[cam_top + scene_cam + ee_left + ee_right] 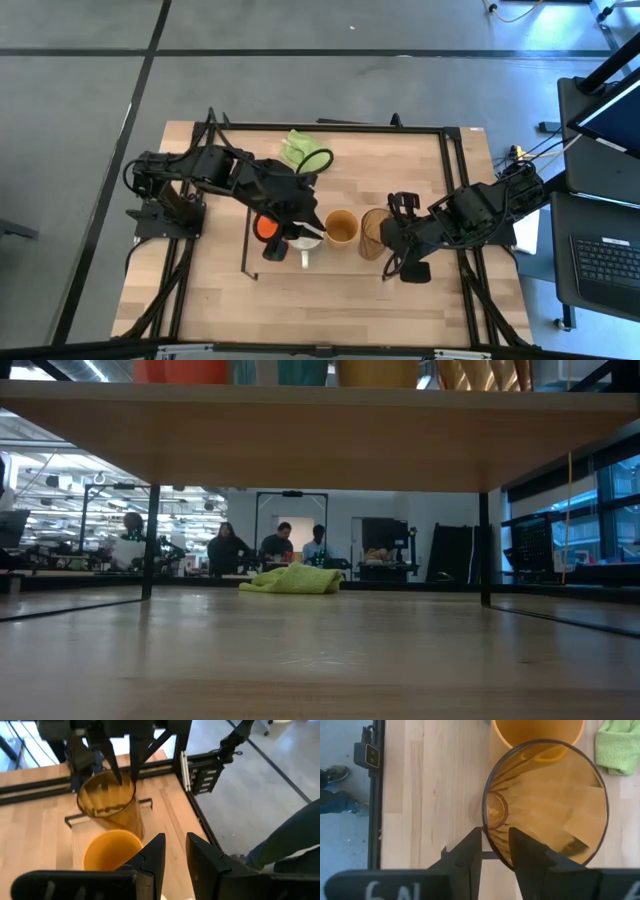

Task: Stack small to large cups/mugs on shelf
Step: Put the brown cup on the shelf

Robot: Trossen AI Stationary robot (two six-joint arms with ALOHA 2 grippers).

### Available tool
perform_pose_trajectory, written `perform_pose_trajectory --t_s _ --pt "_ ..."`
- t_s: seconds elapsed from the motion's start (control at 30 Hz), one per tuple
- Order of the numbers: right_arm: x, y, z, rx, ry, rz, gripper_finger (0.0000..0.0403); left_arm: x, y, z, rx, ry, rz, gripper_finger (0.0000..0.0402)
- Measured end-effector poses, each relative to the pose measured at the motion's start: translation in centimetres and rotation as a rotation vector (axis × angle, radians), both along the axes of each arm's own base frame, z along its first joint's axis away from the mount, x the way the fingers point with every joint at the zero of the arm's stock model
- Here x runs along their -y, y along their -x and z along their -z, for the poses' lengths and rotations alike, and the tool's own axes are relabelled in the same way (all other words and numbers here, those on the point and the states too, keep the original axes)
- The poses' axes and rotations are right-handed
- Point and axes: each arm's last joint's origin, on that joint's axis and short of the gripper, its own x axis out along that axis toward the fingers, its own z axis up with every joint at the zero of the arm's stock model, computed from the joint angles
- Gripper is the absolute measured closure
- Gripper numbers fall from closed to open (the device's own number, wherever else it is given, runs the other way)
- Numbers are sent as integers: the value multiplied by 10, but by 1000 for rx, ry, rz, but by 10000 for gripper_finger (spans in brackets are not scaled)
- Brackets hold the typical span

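Note:
Four vessels stand upright in a row on the low wooden shelf: a small orange mug, a white mug, a tan-brown cup and an amber see-through tumbler. My left gripper hovers over the white mug, its fingers a narrow gap apart. My right gripper is a little open. One finger stands inside the tumbler's rim and one outside. I see no grip. The cup and the tumbler also show in the left wrist view.
A green cloth lies on the tabletop beyond the shelf and also shows in the low view. Black frame rails run along the table's edges. People sit in the room behind the table.

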Motion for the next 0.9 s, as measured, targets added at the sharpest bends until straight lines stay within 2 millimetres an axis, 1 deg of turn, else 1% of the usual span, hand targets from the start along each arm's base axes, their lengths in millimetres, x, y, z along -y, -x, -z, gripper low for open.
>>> perform_pose_trajectory --t_s 0.2,0.6,0.9 --pt "0 0 0 0 11 -25 304 -5 8 -9 41 5 -8 331" --pt "0 0 0 4 39 -60 304 -8 11 -12 50 8 -21 331" --pt "-2 1 0 -20 -35 -23 304 -8 11 -11 44 8 -22 331"
